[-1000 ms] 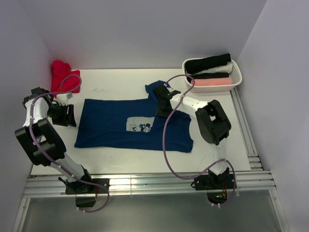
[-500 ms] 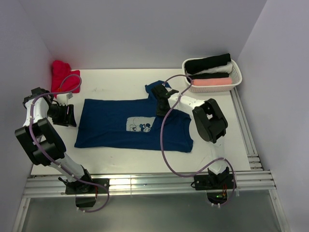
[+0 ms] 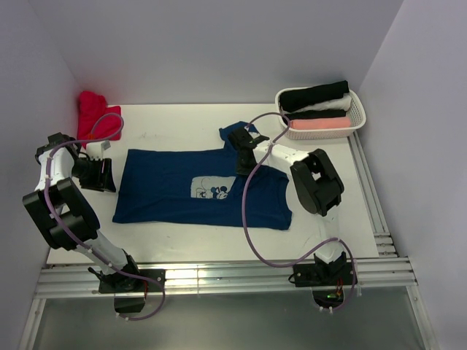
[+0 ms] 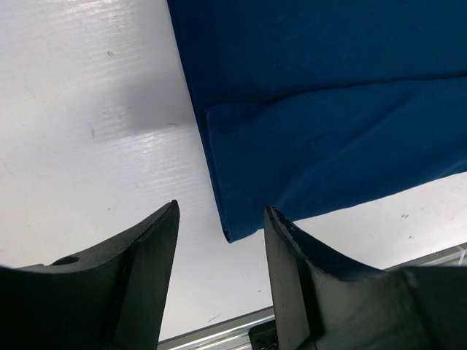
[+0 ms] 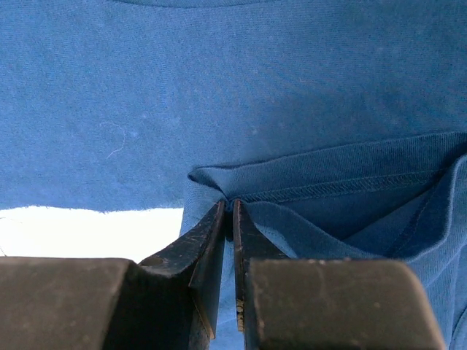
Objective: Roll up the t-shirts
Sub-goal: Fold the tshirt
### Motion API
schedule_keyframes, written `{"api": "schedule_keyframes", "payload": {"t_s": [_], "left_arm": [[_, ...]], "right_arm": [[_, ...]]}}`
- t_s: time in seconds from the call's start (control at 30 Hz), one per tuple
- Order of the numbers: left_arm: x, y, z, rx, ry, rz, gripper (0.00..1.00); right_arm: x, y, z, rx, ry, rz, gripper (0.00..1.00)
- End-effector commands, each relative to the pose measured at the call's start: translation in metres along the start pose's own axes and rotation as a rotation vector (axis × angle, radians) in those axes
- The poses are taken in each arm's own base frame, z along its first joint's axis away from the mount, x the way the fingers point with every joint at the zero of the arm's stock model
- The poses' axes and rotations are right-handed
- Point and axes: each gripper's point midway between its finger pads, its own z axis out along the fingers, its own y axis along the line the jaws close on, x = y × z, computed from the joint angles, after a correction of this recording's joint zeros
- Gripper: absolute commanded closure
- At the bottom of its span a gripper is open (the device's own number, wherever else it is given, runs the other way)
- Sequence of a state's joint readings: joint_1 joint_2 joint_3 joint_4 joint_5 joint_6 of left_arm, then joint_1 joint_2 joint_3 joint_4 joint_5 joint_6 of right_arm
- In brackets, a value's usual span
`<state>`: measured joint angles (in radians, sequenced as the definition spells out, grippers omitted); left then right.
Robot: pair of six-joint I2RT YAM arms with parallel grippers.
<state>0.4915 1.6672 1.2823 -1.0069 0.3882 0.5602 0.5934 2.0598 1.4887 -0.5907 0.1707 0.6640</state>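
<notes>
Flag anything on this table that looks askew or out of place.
The navy blue t-shirt lies flat except its near sleeve, folded in over the chest where the right tool pinches it. A crumpled red cloth sits in the far left corner, apart from the white mesh basket.

The left claw [image 4: 221,213] hung over the scuffed white surface [image 4: 87,95], its dark fingers spread apart, flanking the corner of the navy blue cloth t-shirt [image 4: 328,131], one layer lying folded over another.
</notes>
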Motion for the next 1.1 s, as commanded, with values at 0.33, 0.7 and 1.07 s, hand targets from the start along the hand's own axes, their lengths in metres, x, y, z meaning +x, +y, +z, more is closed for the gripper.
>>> {"api": "schedule_keyframes", "payload": {"t_s": [0.33,0.7,1.07], "left_arm": [[0.0,-0.003,0.005,0.028,-0.012,-0.007,0.45],[0.001,-0.004,0.007,0.029,-0.006,-0.012,0.46],[0.001,-0.005,0.011,0.029,0.0,-0.018,0.47]], "right_arm": [[-0.023,0.023,-0.029,-0.054,-0.098,-0.027,0.85],[-0.026,0.028,-0.027,-0.071,-0.118,-0.03,0.83],[-0.024,0.038,-0.02,-0.13,-0.126,-0.042,0.8]]}}
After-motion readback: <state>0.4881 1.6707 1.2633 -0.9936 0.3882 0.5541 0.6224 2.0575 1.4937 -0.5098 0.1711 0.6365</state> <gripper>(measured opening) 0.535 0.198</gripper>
